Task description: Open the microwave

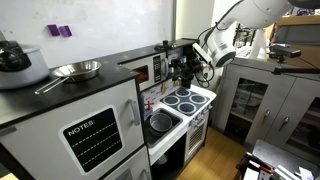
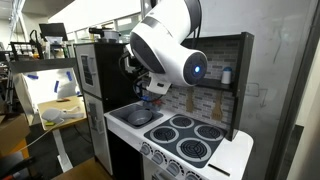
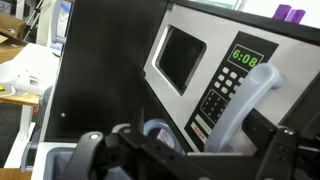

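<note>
The toy microwave [image 3: 190, 60] fills the wrist view: white-framed door with a dark window, a black button panel [image 3: 222, 92], a green clock and a pale grey upright handle [image 3: 252, 98] at its right side. In an exterior view it sits under the black top [image 1: 148, 70]. In the other it is mostly hidden behind my arm. My gripper [image 3: 190, 148] is open right in front of the door. Its dark fingers spread left and right, and the handle stands between them, nearer the right finger. It also shows in both exterior views [image 1: 184, 68] [image 2: 150, 86].
A pan [image 1: 76, 70] and a pot [image 1: 14, 58] sit on the counter. The stove burners [image 1: 185, 98] and the sink [image 1: 160, 122] lie below my gripper. The white NOTES door [image 1: 92, 140] is lower left. The sink's blue-grey tap [image 3: 156, 130] stands under the microwave. Grey cabinets [image 1: 262, 100] stand beyond.
</note>
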Robot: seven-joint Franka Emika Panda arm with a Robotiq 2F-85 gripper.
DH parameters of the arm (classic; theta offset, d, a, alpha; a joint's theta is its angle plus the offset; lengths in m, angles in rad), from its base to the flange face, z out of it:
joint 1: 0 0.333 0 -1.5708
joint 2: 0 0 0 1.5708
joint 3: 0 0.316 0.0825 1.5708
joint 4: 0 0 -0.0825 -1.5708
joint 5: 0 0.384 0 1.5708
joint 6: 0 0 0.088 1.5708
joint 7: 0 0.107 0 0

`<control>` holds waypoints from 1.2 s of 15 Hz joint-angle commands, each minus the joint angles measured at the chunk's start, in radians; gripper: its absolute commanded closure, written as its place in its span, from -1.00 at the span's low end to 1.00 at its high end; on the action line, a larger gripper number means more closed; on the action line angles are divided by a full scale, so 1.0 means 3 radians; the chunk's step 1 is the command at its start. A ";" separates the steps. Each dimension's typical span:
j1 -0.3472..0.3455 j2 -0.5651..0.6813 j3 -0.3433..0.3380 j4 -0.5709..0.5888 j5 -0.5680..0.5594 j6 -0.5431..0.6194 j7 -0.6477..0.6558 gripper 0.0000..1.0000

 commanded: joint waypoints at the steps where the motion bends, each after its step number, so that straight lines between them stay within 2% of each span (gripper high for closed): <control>1: 0.0012 -0.0092 0.0033 -0.0085 0.0002 0.0004 -0.0015 -1.00; 7: 0.0051 -0.0126 0.0065 -0.0114 -0.0006 0.0026 -0.0015 -1.00; 18: 0.0086 -0.0335 0.0063 -0.0489 0.0066 0.0120 -0.0106 -1.00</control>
